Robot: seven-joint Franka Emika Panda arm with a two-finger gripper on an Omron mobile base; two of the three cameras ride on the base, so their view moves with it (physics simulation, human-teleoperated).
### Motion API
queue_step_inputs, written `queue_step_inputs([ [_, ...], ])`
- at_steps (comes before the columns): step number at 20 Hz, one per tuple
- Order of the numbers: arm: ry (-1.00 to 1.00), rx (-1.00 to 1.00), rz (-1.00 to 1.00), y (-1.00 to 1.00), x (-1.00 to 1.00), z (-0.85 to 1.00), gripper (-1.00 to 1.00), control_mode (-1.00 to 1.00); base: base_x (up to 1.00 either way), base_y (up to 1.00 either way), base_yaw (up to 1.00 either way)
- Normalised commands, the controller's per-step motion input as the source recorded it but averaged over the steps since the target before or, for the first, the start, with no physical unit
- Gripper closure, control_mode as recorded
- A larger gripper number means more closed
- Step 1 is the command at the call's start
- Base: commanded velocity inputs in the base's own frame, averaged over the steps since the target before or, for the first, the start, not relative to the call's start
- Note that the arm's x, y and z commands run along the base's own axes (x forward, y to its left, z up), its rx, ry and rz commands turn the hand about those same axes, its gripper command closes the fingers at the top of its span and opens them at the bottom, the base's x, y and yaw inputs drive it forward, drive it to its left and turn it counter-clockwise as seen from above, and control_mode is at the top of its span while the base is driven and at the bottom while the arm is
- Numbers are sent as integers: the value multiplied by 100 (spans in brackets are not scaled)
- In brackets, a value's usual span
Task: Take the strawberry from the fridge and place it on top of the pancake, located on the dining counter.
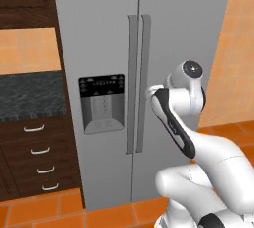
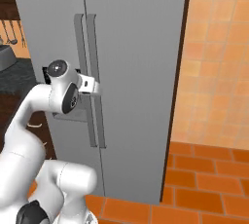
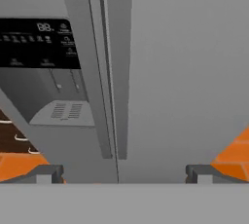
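**Approach to closed fridge doors**

The tall grey side-by-side fridge [image 1: 99, 48] stands shut; the strawberry is presumably inside, unseen. The tool [image 3: 121, 172] faces the paired long vertical handles [image 3: 109, 72], fingers [image 3: 46, 173] spread wide, gripping nothing. Risk: the spread may straddle both handles, or close on the wrong door's handle and slip off.

Fridge [image 1: 163, 33]: tall, grey, side-by-side, both doors shut. Two long vertical handles [image 1: 137, 83] side by side along centre seam. Black dispenser panel [image 1: 102, 103] with grey recess in left door. Stands upright on orange tile floor, between dark wood cabinets and orange tiled wall.
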Motion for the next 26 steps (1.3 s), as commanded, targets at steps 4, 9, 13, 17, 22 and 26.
queue_step_inputs([
  [4, 0, 0, 2, 2, 70, -16, -100, -100, 0, 0, 0],
  [9, 0, 0, 0, 9, 52, -5, -100, -100, 0, 0, 0],
  [13, 0, 0, 0, 7, 54, -15, -100, -100, 0, 0, 0],
  [17, 0, 0, 0, 0, 56, -41, -100, -100, 0, 0, 0],
  [22, 0, 0, 0, 0, 58, -37, -100, -100, 0, 0, 0],
  [26, 0, 0, 0, 0, 61, -23, -100, -100, 0, 0, 0],
])
